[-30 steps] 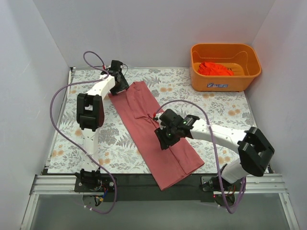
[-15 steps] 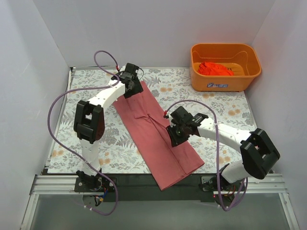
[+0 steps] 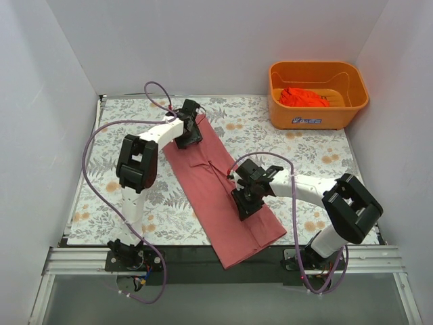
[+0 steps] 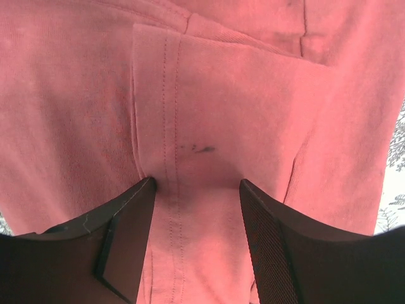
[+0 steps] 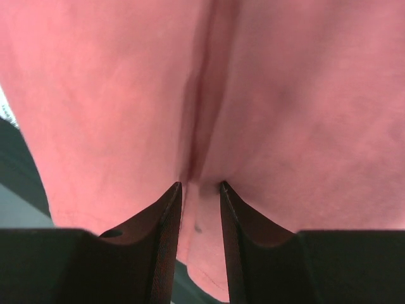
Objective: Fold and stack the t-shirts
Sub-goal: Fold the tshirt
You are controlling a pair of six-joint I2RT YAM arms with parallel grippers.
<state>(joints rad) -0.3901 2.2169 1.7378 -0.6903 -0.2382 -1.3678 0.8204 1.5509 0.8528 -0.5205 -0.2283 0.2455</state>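
The dusty pink-red t-shirt (image 3: 201,177) lies folded into a long strip, running diagonally from the far left to the near edge of the table. My left gripper (image 3: 191,133) rests on its far end. In the left wrist view the left gripper (image 4: 197,183) is open, its jaws wide apart, straddling a stitched hem of the shirt (image 4: 253,95). My right gripper (image 3: 245,205) sits on the strip's middle. In the right wrist view the right gripper (image 5: 200,185) is partly closed over the shirt (image 5: 285,95), its fingertips apart. The orange-red t-shirt (image 3: 304,97) lies crumpled in the basket.
The orange plastic basket (image 3: 318,66) stands at the far right corner. The floral tablecloth (image 3: 304,152) covers the table. White walls close in on three sides. The shirt's near end hangs over the dark front edge (image 3: 176,252).
The left gripper moved right from the shirt's far left corner onto its far end. The right gripper shifted along the strip and turned, and is now partly closed over the cloth.
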